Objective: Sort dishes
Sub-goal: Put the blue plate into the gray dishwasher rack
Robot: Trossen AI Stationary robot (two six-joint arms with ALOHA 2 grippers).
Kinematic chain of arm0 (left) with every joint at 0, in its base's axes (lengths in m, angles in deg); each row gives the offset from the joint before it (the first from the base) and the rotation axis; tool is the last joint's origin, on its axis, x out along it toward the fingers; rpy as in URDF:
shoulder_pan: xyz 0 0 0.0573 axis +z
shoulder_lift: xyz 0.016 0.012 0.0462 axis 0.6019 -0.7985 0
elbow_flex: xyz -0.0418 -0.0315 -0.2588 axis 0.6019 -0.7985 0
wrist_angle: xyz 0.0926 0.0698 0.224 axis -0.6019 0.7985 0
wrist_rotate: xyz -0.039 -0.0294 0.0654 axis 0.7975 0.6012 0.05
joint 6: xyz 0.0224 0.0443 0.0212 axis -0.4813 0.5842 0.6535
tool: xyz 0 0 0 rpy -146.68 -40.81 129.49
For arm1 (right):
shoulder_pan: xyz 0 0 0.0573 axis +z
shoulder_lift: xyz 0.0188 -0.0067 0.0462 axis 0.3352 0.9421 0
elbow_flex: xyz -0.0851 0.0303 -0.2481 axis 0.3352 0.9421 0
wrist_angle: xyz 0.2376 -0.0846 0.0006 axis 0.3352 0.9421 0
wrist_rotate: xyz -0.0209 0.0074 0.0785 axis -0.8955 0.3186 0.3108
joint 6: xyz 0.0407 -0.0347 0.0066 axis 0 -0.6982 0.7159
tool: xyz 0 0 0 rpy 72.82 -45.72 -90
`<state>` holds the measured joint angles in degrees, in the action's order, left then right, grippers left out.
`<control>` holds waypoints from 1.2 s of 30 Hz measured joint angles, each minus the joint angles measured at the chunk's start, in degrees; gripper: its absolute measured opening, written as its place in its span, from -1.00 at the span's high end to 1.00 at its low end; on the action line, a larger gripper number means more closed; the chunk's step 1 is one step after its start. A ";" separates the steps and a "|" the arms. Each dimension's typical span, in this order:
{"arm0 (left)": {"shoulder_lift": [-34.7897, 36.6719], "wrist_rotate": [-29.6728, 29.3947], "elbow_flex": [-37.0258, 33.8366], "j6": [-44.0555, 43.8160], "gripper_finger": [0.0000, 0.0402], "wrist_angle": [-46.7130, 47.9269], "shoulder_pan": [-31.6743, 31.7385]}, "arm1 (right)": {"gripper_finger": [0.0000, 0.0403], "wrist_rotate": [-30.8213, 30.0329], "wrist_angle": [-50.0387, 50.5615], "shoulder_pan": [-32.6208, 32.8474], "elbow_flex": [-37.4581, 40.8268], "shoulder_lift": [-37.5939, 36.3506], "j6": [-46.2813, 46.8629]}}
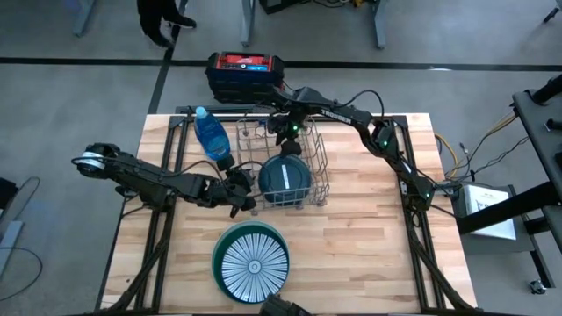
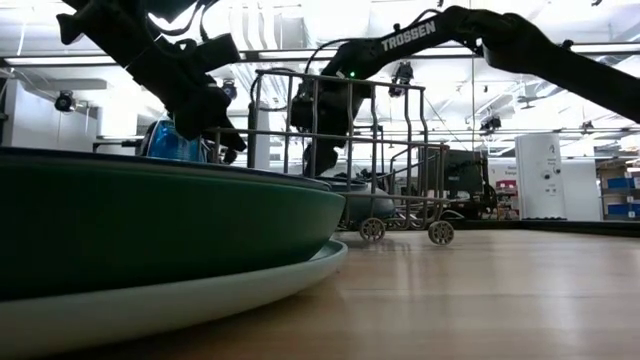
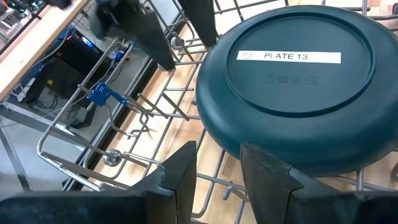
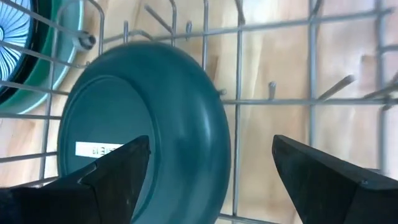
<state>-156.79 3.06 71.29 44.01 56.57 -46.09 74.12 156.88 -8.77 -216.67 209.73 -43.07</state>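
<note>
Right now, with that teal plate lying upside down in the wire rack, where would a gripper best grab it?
Probably by the rim, coming from above. The dark teal plate lies bottom-up in the wire rack, so its domed underside offers nothing to pinch; only the thin edge fits between fingers. The right gripper, open, already straddles that edge.

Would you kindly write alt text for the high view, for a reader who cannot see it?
Seen from above, a dark teal plate sits bottom-up in a wire rack on a wooden table. The left gripper is beside the rack and the right gripper above it. A striped plate rests on a green plate nearer the front; a blue bottle lies by the rack.
</note>
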 joint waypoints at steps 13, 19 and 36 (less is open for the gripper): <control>0.00 0.44 -0.04 -0.53 0.43 0.24 0.91 | -0.65 1.36 3.11 -0.15 -0.16 2.34 -2.70; -0.04 0.07 -0.04 -0.74 0.43 0.25 1.26 | -0.65 7.23 6.44 -0.22 -1.19 2.24 -5.38; 0.72 0.03 8.41 4.06 0.43 11.34 1.59 | -0.65 8.43 9.86 0.08 -1.90 -1.84 -5.94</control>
<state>-156.07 3.09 79.70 48.07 67.92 -44.50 82.56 166.74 -8.69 -218.56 207.89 -49.01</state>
